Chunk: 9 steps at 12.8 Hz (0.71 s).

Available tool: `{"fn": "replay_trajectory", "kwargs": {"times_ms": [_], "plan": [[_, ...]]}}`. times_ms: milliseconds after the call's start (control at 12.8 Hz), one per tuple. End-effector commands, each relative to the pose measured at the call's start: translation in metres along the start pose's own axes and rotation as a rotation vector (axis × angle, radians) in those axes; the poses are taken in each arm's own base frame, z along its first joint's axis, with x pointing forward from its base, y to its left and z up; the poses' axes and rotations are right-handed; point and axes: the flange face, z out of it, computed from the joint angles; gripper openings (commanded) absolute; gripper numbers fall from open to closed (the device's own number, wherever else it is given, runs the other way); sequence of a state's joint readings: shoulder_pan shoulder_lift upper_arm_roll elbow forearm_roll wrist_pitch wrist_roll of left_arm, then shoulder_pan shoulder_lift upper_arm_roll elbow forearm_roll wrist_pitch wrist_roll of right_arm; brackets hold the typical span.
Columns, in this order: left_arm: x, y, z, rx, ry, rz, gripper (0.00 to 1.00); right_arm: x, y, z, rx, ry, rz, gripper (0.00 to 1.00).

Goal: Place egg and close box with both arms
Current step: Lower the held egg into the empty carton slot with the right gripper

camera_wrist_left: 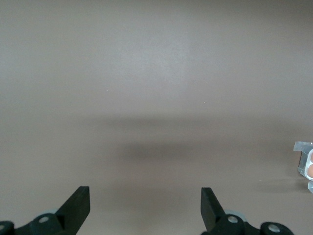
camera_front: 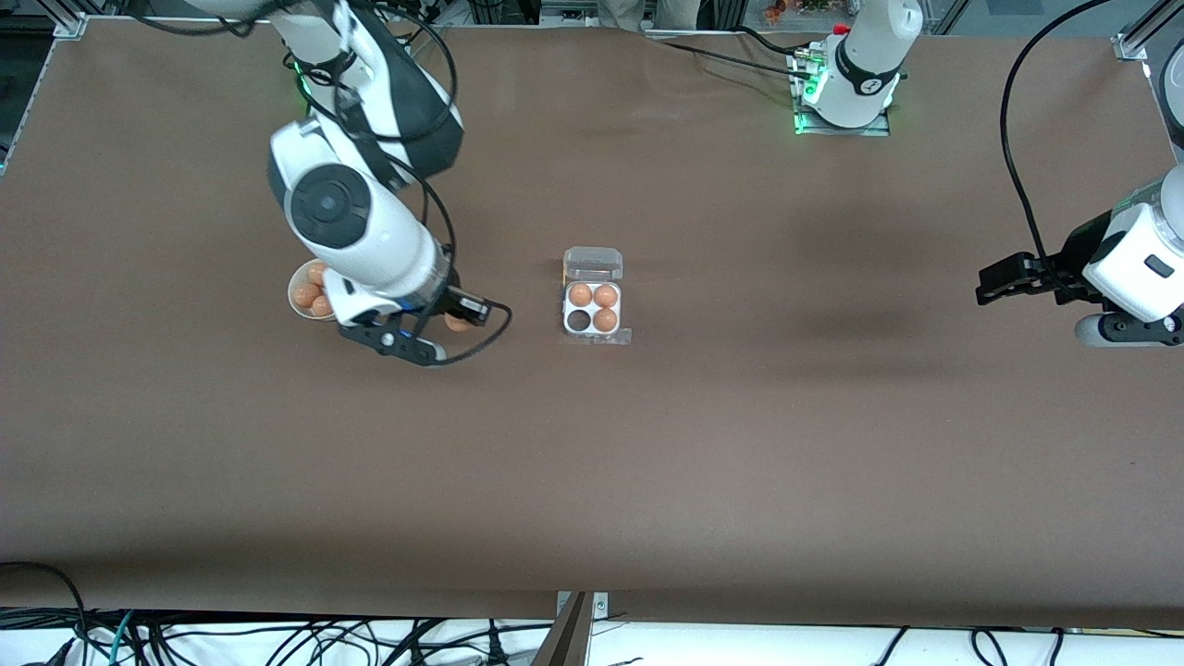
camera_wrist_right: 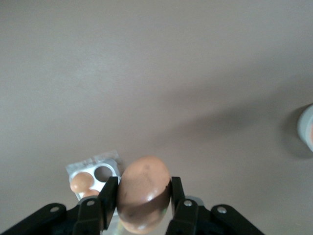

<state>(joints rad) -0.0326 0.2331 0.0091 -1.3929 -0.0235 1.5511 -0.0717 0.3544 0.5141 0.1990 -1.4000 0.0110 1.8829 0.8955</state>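
Our right gripper clamps the egg; left gripper, released, waits. Loose grip could drop it before the box.

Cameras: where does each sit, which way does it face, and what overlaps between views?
Front view: high across the table, facing both arm bases; shows the right gripper holding the egg beside the bowl, and the left gripper waiting.
Left wrist view: looks down past its open fingers at bare table.
Right wrist view: looks down past its fingers clamping the egg.
Shared: all three views show the box.
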Motion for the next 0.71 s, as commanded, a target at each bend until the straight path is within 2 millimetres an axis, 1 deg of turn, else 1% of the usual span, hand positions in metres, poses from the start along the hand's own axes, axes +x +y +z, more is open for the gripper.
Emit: {"fn": "replay_trajectory", "kwargs": {"times_ms": [0, 157, 313, 392, 470, 548, 627], "plan": [[0.000, 0.001, -0.003, -0.007, -0.002, -0.005, 1.00, -0.002, -0.027, 0.028, 0.058, -0.029, 0.041, 0.00], [0.000, 0.000, -0.004, -0.007, -0.001, -0.007, 1.00, -0.015, -0.046, 0.056, 0.076, -0.052, 0.050, 0.00], [0.000, 0.001, -0.003, -0.007, -0.001, -0.004, 1.00, -0.028, -0.061, 0.078, 0.075, -0.062, 0.066, 0.00], [0.000, 0.002, -0.003, -0.007, -0.001, -0.002, 1.00, -0.030, -0.064, 0.089, 0.070, -0.069, 0.069, 0.00], [0.000, 0.002, -0.003, -0.007, -0.001, -0.002, 1.00, -0.032, -0.066, 0.096, 0.074, -0.086, 0.080, 0.00], [0.000, 0.002, -0.003, -0.007, -0.001, -0.003, 1.00, -0.035, -0.070, 0.107, 0.088, -0.125, 0.103, 0.00], [0.000, 0.002, -0.004, -0.007, 0.001, -0.003, 1.00, -0.039, -0.075, 0.112, 0.116, -0.151, 0.122, 0.00]]}}
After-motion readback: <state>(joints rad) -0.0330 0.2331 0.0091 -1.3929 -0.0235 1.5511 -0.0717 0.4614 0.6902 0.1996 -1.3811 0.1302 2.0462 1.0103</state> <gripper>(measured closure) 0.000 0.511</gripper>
